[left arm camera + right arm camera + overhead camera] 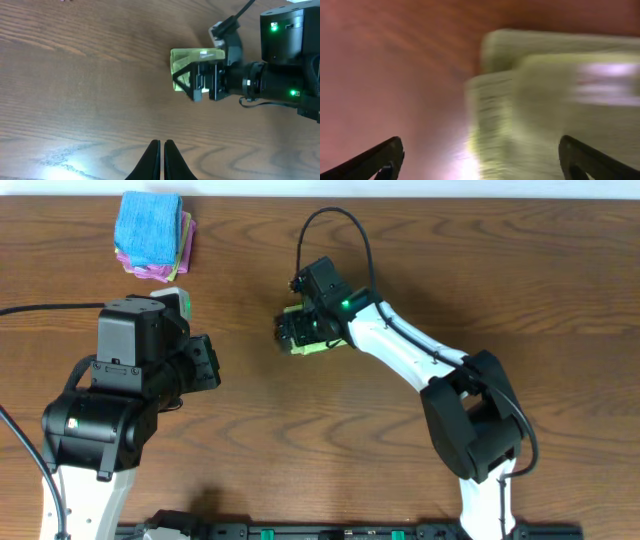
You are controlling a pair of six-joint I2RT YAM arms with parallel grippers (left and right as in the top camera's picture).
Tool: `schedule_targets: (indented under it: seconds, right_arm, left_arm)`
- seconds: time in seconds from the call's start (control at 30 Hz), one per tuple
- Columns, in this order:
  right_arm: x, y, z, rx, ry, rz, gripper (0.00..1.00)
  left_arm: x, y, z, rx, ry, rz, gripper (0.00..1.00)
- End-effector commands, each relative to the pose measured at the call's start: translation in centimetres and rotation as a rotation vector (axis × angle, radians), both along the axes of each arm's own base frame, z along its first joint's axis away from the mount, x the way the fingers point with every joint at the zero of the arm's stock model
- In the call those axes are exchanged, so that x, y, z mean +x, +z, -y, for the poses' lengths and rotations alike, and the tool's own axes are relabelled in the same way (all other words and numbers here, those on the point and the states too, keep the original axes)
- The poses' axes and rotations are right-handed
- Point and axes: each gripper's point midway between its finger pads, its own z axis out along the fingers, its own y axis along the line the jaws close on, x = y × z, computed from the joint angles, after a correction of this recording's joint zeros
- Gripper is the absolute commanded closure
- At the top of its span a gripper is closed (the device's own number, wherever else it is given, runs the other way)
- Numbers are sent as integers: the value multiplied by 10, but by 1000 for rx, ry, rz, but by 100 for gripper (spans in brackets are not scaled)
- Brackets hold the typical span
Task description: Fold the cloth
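A folded light-green cloth (303,347) lies on the brown wooden table near the middle. It also shows in the left wrist view (182,62) and fills the right wrist view (545,100), blurred. My right gripper (292,330) hovers right over it, fingers open wide (485,157), with the cloth's left edge between them. My left gripper (162,160) is shut and empty, high over bare wood to the left of the cloth; in the overhead view it sits at the left (200,360).
A stack of folded cloths, blue on top with pink and yellow under it (152,233), sits at the back left of the table. A black cable (330,225) loops above the right arm.
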Motion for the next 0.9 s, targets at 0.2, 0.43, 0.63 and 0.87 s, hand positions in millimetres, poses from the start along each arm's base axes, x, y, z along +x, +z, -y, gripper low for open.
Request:
schedule_targets:
  seconds: [0.2, 0.43, 0.63, 0.87]
  right_arm:
    - [29, 115, 36, 167, -17, 182, 99]
    - [55, 151, 141, 38, -268, 260, 99]
    - [56, 102, 186, -19, -351, 92, 99]
    - [60, 28, 167, 35, -317, -88, 99]
  left_arm:
    - [16, -15, 0, 22, -3, -7, 28]
    - [42, -77, 46, -159, -149, -111, 5]
    - [76, -133, 83, -361, -210, -174, 5]
    - [107, -195, 105, -515, -179, -285, 5]
